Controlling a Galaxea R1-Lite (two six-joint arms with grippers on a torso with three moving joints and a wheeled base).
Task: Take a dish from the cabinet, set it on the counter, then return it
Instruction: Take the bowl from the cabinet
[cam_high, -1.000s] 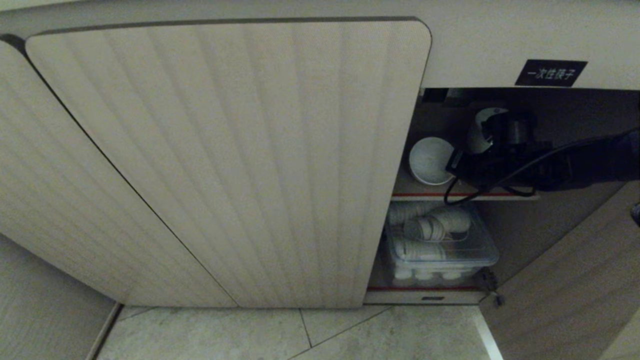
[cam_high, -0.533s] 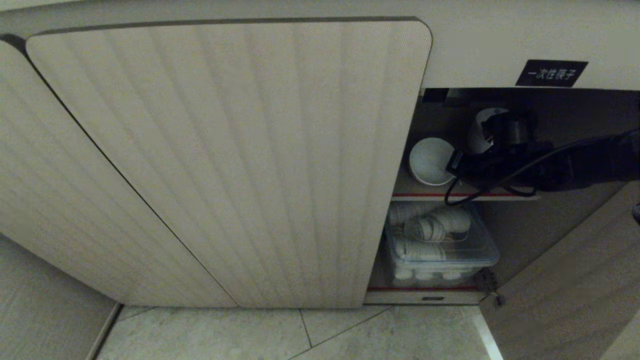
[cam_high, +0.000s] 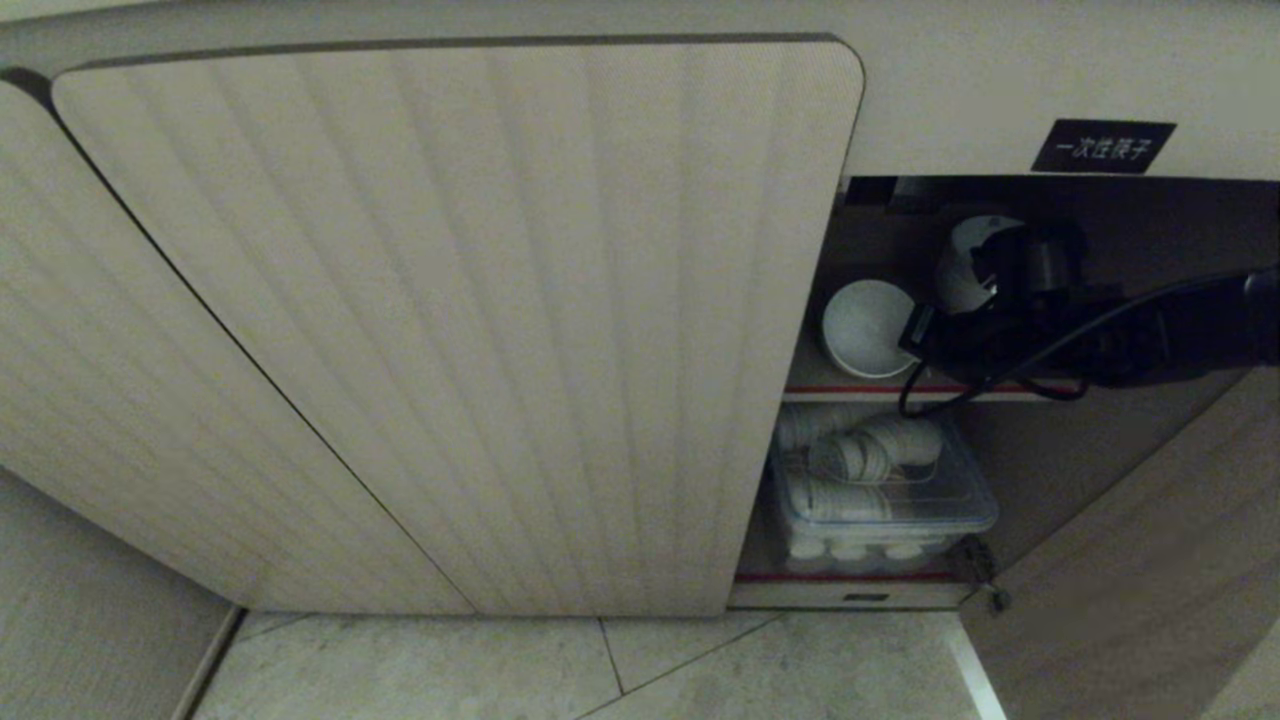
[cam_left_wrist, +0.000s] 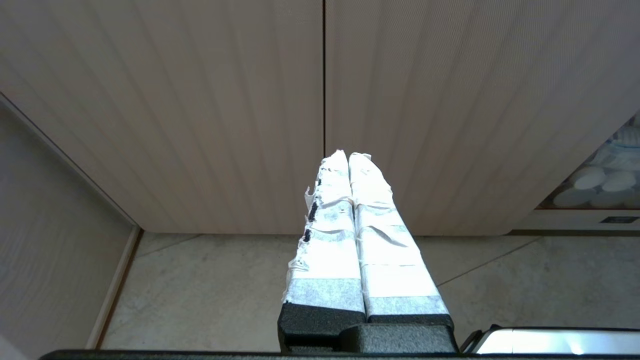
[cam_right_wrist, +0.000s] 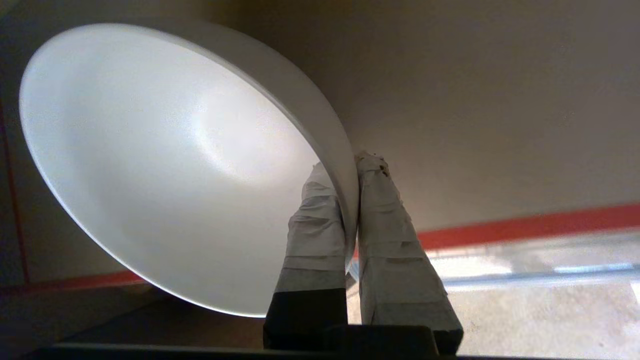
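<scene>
Inside the cabinet, right hand half hides dish.

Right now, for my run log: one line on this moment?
right gripper: shut on white dish rim | inside cabinet, upper shelf | left gripper: shut, parked

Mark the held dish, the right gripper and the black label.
dish (cam_right_wrist: 165, 165), right wrist view, inner face of the bowl.
right gripper (cam_right_wrist: 351, 162), right wrist view, between the fingertips pinching the rim.
black label (cam_high: 1103, 146), head view, its centre.

Upper shelf: white bowl. Lower shelf: clear bin.
</scene>
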